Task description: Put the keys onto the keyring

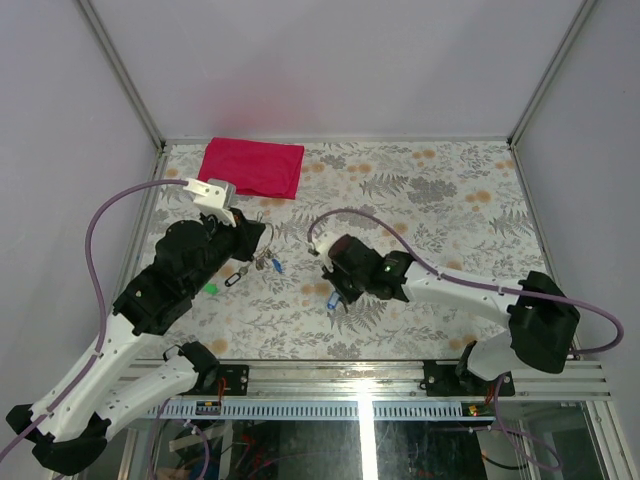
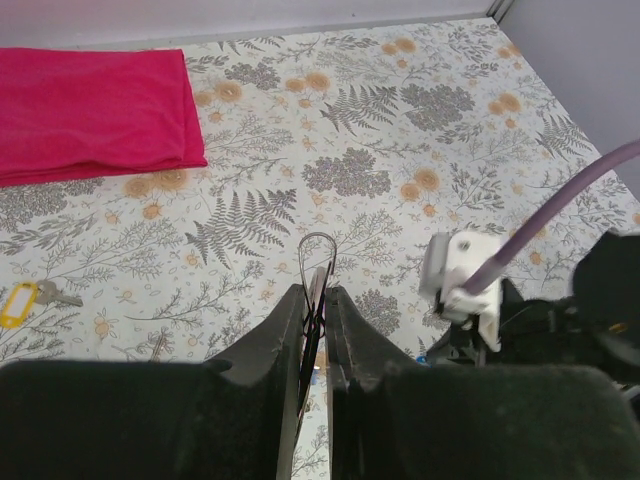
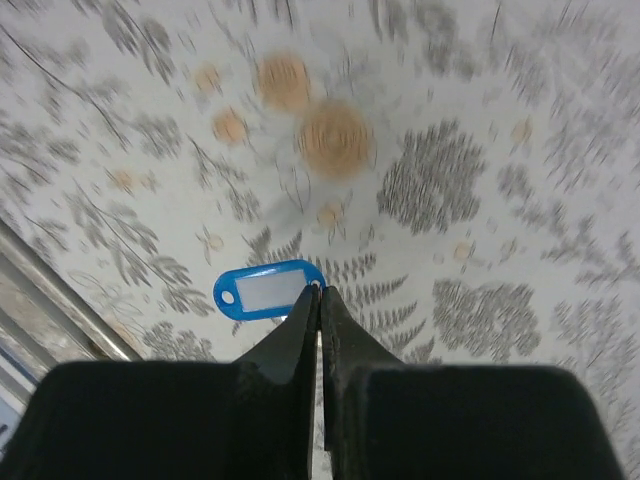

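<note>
Left gripper (image 2: 316, 290) pinches keyring (image 2: 318, 234); right gripper (image 3: 320, 292) closed against blue key (image 3: 268, 290), cloth (image 1: 252, 167) beyond.

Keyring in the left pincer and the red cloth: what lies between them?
Only bare floral tabletop separates keyring from red cloth; the left wrist view shows it.

The keyring (image 2: 318, 235) is a thin silver wire loop standing on edge, pinched in the closed left gripper (image 2: 317, 290) over the left half of the surface, midway between its far and near edges. One of the keys (image 3: 268, 290) has a bright blue oval head with a pale panel and a small hole. It sits around the centre, nearer the near edge, its end meeting the right gripper (image 3: 320, 293). A blue speck (image 1: 275, 266) sits just beside the ring, too small to make out.
</note>
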You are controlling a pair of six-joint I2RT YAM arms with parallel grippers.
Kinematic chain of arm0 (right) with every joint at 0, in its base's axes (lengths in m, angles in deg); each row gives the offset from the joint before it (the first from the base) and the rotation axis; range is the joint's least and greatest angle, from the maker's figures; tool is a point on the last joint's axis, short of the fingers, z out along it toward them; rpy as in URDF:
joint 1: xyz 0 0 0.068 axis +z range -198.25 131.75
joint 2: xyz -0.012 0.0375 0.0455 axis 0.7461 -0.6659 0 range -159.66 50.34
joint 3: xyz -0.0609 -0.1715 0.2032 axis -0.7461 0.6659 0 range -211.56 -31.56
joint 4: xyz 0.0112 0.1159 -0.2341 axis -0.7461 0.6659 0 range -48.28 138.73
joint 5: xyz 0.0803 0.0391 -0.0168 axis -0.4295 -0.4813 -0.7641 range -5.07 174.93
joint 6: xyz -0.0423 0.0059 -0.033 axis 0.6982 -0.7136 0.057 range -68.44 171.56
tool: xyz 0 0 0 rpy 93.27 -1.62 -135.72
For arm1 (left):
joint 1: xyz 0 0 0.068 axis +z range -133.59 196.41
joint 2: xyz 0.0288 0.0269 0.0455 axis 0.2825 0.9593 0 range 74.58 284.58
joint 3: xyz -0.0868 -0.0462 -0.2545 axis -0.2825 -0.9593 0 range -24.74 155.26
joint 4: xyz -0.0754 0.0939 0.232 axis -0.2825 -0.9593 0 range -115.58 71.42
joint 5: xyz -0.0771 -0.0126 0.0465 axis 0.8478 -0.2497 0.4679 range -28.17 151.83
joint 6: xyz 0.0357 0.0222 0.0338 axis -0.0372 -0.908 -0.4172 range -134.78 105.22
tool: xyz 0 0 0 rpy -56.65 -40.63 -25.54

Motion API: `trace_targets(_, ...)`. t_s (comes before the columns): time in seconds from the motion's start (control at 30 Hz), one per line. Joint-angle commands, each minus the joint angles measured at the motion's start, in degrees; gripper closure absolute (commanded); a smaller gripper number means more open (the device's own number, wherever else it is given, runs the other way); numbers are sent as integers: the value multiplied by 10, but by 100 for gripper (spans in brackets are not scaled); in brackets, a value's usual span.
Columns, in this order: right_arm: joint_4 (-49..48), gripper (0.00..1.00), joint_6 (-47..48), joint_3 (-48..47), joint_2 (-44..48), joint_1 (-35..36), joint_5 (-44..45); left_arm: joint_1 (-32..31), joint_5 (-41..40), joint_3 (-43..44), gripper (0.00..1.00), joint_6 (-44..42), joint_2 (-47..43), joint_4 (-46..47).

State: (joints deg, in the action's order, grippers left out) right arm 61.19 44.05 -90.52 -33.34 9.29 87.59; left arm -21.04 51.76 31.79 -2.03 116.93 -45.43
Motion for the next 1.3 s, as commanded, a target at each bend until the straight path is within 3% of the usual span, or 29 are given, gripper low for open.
trace_targets(0.0, -29, 100, -66, 61, -23, 16, 24, 4, -7, -2, 92, 5, -6, 21)
trace_targets(0.2, -71, 100, -84, 68, -87, 35, 24, 4, -7, -1, 93, 6, -1, 19)
trace_targets(0.5, -76, 74, -83, 73, -83, 38, 38, 4, -10, -5, 94, 14, -3, 20)
trace_targets(1.17, -56, 61, -104, 74, -78, 38, 20, 4, -6, -1, 94, 9, 3, 19)
trace_targets(1.27, -73, 55, -123, 83, -60, 37, 18, 5, -6, 0, 94, 7, 3, 19)
